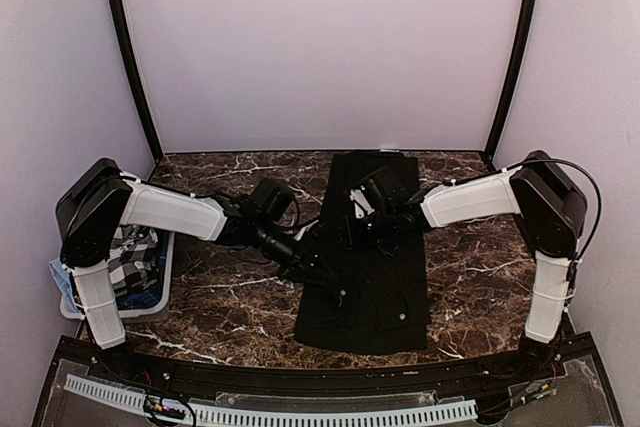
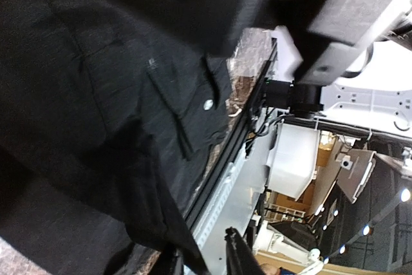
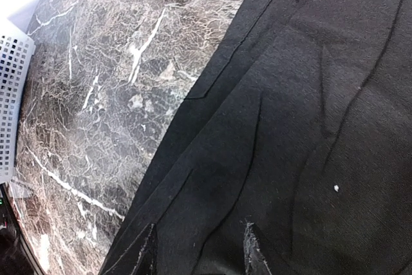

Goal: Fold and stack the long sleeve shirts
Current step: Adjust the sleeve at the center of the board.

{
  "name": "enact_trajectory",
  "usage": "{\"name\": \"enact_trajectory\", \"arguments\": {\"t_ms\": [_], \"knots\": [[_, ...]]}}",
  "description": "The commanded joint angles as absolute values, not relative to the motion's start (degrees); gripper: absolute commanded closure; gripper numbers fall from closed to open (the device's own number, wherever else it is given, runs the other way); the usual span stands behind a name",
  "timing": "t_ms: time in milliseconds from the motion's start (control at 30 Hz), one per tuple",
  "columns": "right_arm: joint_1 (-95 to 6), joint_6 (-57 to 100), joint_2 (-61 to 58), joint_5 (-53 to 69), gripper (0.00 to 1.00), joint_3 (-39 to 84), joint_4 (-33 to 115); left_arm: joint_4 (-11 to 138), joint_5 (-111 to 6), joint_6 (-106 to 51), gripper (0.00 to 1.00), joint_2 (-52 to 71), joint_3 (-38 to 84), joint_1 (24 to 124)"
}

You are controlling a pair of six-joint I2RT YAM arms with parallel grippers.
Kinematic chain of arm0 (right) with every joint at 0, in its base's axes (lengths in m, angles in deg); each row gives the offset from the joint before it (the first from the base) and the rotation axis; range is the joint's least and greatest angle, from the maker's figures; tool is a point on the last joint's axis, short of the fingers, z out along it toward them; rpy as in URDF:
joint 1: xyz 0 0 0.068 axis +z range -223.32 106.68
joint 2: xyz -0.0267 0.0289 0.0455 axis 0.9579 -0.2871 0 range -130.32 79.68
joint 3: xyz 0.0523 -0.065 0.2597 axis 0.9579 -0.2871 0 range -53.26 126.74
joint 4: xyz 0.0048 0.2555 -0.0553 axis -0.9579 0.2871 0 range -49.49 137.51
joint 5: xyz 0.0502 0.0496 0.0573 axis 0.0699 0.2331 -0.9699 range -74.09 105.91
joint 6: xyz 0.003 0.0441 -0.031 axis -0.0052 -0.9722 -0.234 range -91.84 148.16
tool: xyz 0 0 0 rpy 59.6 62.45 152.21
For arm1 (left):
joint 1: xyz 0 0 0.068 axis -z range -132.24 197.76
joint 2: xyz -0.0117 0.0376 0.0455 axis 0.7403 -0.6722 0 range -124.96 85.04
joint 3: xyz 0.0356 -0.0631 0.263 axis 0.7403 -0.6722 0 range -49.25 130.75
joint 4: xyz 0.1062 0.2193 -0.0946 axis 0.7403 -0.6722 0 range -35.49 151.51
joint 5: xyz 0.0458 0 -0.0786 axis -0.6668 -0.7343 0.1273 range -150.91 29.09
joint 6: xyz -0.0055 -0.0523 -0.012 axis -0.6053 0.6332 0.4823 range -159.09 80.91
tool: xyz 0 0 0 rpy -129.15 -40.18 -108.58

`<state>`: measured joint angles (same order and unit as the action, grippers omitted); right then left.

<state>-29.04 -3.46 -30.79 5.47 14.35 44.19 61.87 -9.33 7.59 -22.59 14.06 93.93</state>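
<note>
1. Lengthwise, the black shirt (image 1: 385, 277) lies folded in a strip, far to near, mid-surface (image 1: 220, 297).
2. Right jaws are spread over its far half, fingertips (image 3: 252, 249) at the cloth.
3. Left jaws sit at its near left edge; pinching or not, I cannot tell.
4. Basket (image 1: 150, 305) at the left edge holds checked cloth (image 1: 130, 252).

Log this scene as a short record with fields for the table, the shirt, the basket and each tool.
table: dark marble-patterned top
shirt: black, lying as a long strip mid-table, pale buttons showing
basket: white, slatted, at the table's left edge
checked cloth: inside the basket
left tool: at the shirt's left side, grip unclear
right tool: fingers apart over the shirt, holding nothing
</note>
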Motion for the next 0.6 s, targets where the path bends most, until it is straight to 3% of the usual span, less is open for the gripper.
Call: {"name": "enact_trajectory", "arguments": {"t_ms": [0,100,267,400,567], "knots": [[-28.6,-2.5,-32.8,5.6,0.58,17.4,44.9,64.7,-6.3,11.4,0.86,-20.4,16.7,94.7],[-28.6,-2.3,-34.0,6.1,0.58,18.1,45.7,65.0,-7.6,14.8,0.91,-18.9,16.1,94.6],[-28.6,-1.9,-33.9,7.2,0.58,18.9,47.2,61.5,-12.2,15.7,0.87,-17.3,11.8,94.1],[-28.7,-1.1,-31.5,10.5,0.57,19.9,49.8,54.3,-18.9,9.8,0.64,-16.4,8.2,92.7],[-30.8,-1.4,-26.8,14.4,0.57,19.1,50.6,47.7,-26.9,3.3,0.47,-14.8,6.8,91.0]]}}
